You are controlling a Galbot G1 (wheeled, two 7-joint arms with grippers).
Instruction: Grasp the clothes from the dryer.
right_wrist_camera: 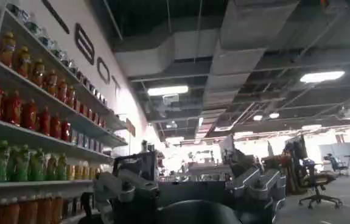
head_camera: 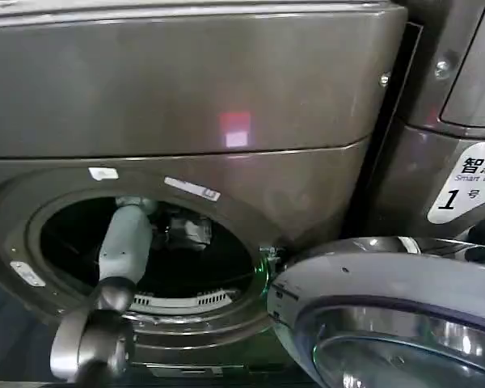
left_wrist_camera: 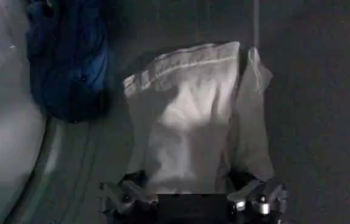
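The dryer (head_camera: 186,97) has a smooth, brushed bronze-grey metal front with a dull sheen; its door (head_camera: 388,315) is glossy glass in a shiny silver rim. The whitish cloth (left_wrist_camera: 187,122) looks matt, woven and creased; the blue garment (left_wrist_camera: 71,61) soft, matt.

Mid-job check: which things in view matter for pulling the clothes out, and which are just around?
Belongs to the job:
- dryer, door swung open
- whitish cloth, between the left gripper jaws inside the drum
- dark blue garment beside it

Just around:
- neighbouring machine with the number 1 sticker
- shelves of bottles
- right gripper, pointing into the room
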